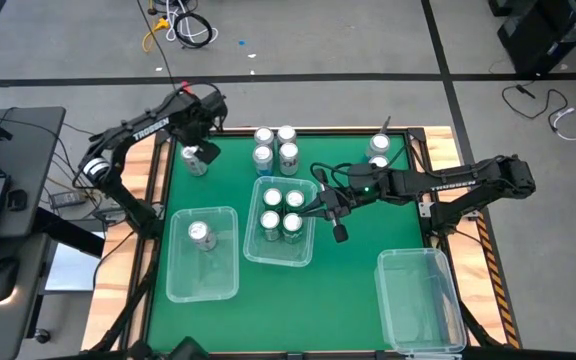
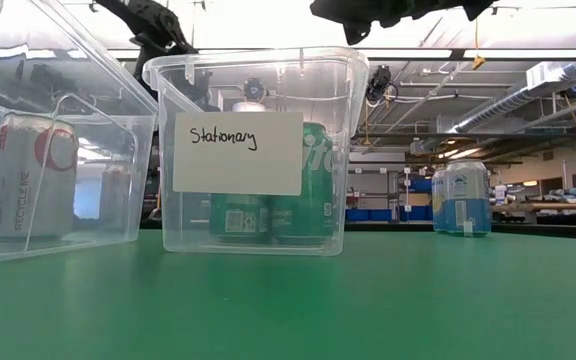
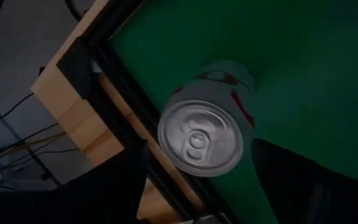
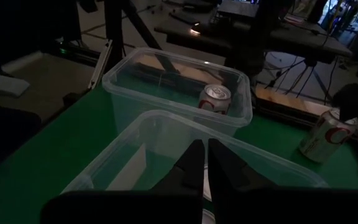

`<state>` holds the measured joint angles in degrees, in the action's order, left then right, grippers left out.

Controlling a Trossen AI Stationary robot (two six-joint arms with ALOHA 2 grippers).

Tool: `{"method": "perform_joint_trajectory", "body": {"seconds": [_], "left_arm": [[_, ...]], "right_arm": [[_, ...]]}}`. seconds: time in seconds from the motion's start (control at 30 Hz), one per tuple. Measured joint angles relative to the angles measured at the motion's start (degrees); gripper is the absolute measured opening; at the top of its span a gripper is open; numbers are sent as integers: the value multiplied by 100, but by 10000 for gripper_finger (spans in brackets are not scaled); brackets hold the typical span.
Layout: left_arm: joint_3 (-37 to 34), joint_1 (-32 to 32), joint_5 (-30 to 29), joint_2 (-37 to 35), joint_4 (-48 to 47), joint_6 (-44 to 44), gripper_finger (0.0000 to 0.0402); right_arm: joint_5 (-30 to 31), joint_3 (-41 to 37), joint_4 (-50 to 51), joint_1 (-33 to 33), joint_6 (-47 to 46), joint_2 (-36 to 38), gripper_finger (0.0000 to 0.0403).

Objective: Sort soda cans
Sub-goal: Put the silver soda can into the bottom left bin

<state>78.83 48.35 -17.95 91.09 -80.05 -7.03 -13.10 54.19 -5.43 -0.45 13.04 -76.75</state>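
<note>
A white can with red marks (image 1: pixel 196 161) stands upright on the green table near its far left corner; its silver top shows in the left wrist view (image 3: pixel 199 138). My left gripper (image 1: pixel 204 150) is open above it, with a finger on either side of the can (image 3: pixel 204 185). My right gripper (image 1: pixel 320 207) is shut and empty above the right rim of the middle clear bin (image 1: pixel 251 250); its fingers meet in the right wrist view (image 4: pixel 204 163). That bin holds several green cans (image 1: pixel 282 212). The left bin (image 1: pixel 173 280) holds one white can (image 1: pixel 201 235).
Several silver-topped cans (image 1: pixel 275 146) stand at the table's far middle and two blue cans (image 1: pixel 379 150) at the far right. Another clear bin (image 1: pixel 418 295) stands near the right front corner. The middle bin carries a label reading "Stationary" (image 2: pixel 237 152).
</note>
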Motion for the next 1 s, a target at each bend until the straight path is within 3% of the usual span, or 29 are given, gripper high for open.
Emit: {"method": "perform_joint_trajectory", "body": {"seconds": [0.23,0.73,1.0], "left_arm": [[0,564,905,2,494,373,289],[-484,1015,1335,-48,600,516,289],[-136,1017,1227,17,349,670,289]], "right_arm": [[0,0,146,0,0,0,16],[0,0,243,0,-87,0,18],[0,0,249,0,-87,0,20]]}}
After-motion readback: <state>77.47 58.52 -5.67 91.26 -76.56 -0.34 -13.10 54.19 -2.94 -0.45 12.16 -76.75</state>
